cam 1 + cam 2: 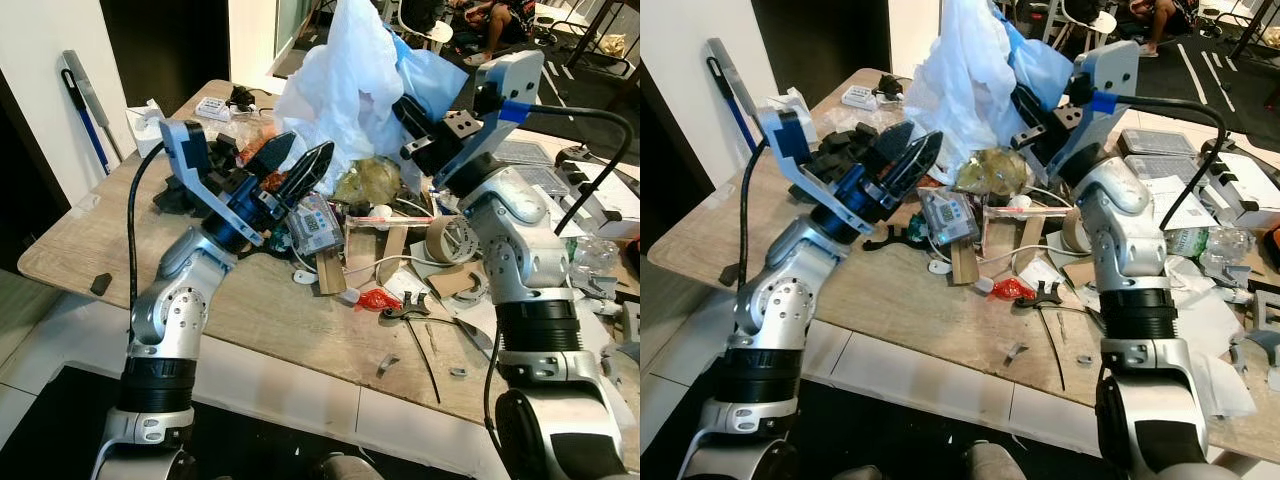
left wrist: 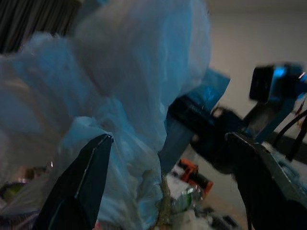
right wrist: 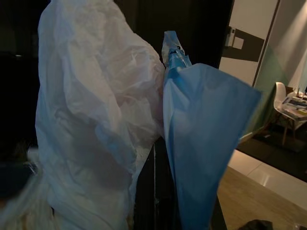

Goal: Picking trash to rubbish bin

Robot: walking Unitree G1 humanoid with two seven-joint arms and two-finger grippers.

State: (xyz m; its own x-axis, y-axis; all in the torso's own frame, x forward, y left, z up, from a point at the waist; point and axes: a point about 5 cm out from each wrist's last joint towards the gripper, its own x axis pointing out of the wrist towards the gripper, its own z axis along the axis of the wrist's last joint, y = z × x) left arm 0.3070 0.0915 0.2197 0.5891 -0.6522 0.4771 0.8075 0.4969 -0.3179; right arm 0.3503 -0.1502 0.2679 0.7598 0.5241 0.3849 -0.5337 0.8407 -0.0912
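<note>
A big white and blue plastic bag stands raised over the cluttered wooden table. My right gripper is shut on the bag's blue edge, holding it up from the right side. To the bag's left my left gripper hovers open, its fingertips spread just short of the white plastic. Loose trash lies under the bag: a crumpled clear wrapper, a red wrapper, and scraps of card.
A tape roll, a small digital device, wood strips and cables crowd the table's middle. A tissue box sits at the far left, a mop leans on the wall. A person sits beyond the table.
</note>
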